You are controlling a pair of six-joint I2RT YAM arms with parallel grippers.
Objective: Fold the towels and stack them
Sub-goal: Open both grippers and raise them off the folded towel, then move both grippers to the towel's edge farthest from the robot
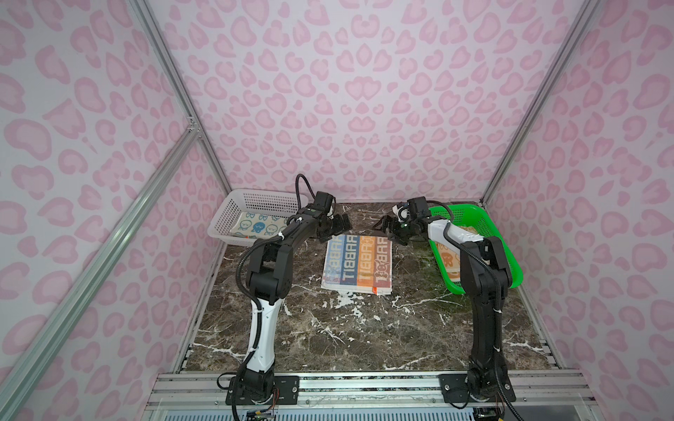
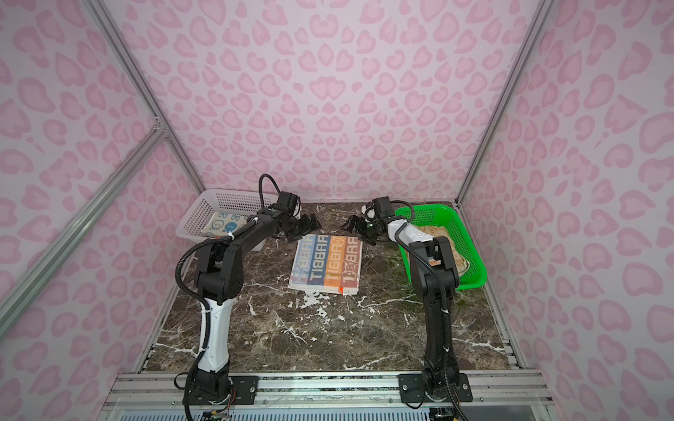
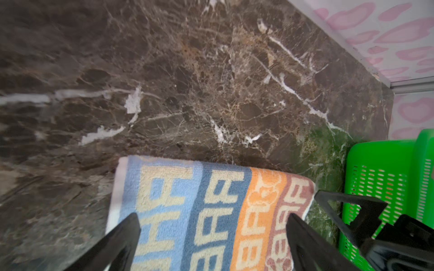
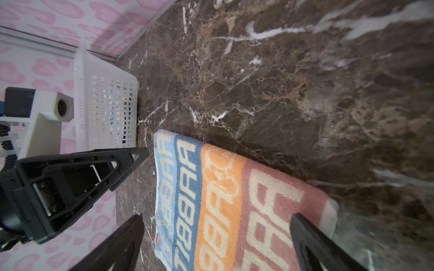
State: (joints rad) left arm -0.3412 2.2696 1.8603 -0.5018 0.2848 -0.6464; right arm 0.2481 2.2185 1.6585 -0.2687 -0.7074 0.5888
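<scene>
folded towel lies free, both end effectors open over its far edge

the striped towel [image 1: 357, 264], in blocks of blue, orange and dusty pink with "rabbit" lettering, lies flat in the middle of the counter [image 1: 328, 339], well apart from both baskets. its far edge looks rounded in the wrist views, and loose layers with a small orange tag show at the near edge. i judge it already folded once, with the fold on the far side. the central spot suits two arms: each can reach one far corner without crossing the other.

the left end effector [image 1: 337, 229] hovers above the far left corner and the right end effector [image 1: 388, 231] above the far right one. both are spread wide with nothing between the fingers. each wrist view shows two dark fingertips straddling the cloth from above, not pinching it.

further out, the blue-on-cream towel [image 1: 259, 227] lies flat in the white basket [image 1: 255, 200] at the far left, which is likely where the stack goes. the orange-on-cream towel [image 1: 450, 260] lies in the green basket [image 1: 505, 251] at the far right, half hidden by the right arm. whether it is folded i cannot tell.

both arms rise from the rail [image 1: 364, 386] at the near edge, lean forward, bend at the elbow and run their forearms inward. the two wrists face each other across the towel's far edge, fingers tilted down. this mirrored pose would fit either a second fold or a lift toward a basket.
</scene>
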